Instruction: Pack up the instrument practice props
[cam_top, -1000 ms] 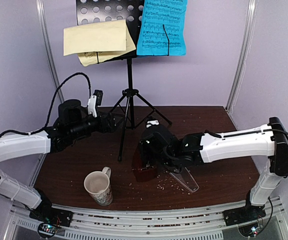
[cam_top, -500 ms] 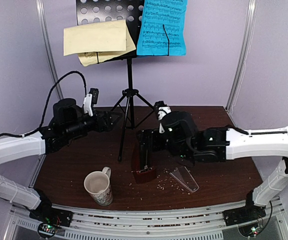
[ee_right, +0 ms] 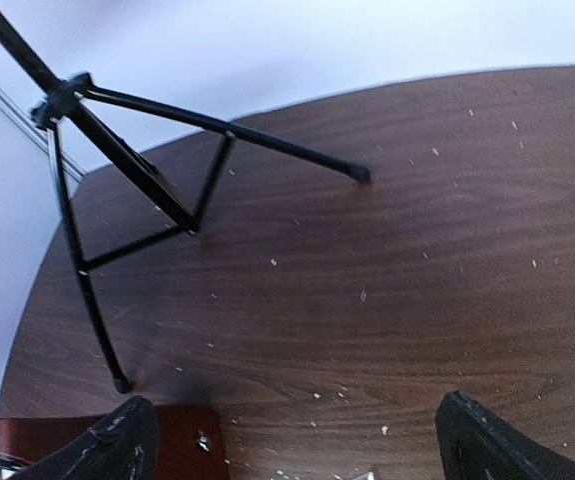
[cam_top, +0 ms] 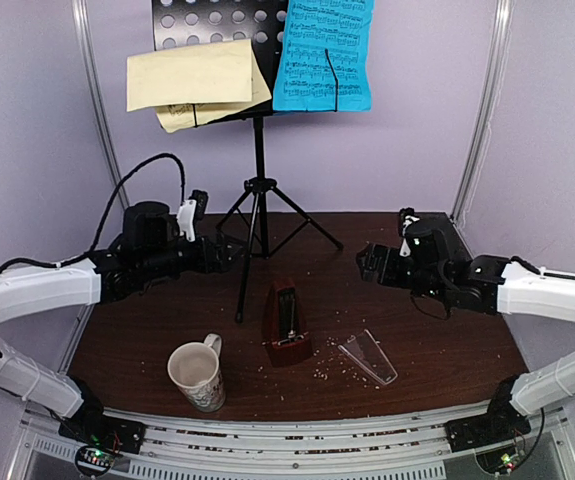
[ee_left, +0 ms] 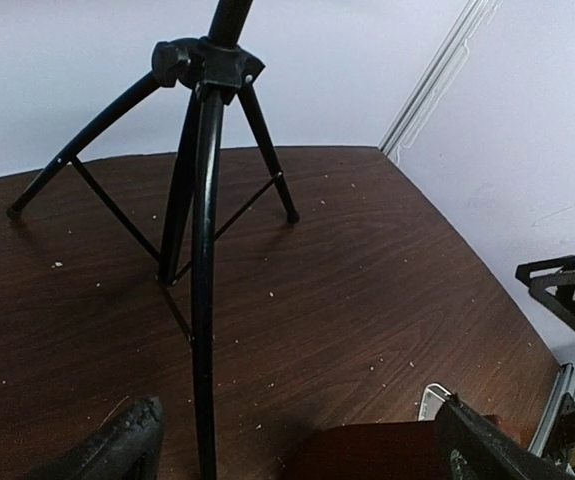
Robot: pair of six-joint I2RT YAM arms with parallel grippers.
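The black perforated music stand [cam_top: 259, 190] stands at the back centre on its tripod. It holds pale yellow sheets [cam_top: 192, 80] and a blue sheet [cam_top: 324, 55]. The dark red-brown metronome [cam_top: 286, 325] stands upright on the table, uncovered. Its clear cover [cam_top: 367, 357] lies on the table to its right. My left gripper [cam_top: 232, 250] is open and empty beside the tripod's front leg [ee_left: 203, 300], with the metronome's top [ee_left: 387, 452] below it. My right gripper [cam_top: 370, 262] is open and empty, up and to the right of the metronome [ee_right: 172, 440].
A cream patterned mug [cam_top: 197, 375] stands near the front edge, left of the metronome. Small crumbs are scattered over the dark wood table [cam_top: 437, 340]. Purple walls with metal rails close in the back and sides.
My right gripper has left the metronome and drawn back to the right, away from it. My left gripper has shifted slightly by the tripod. The metronome and cover have stayed put.
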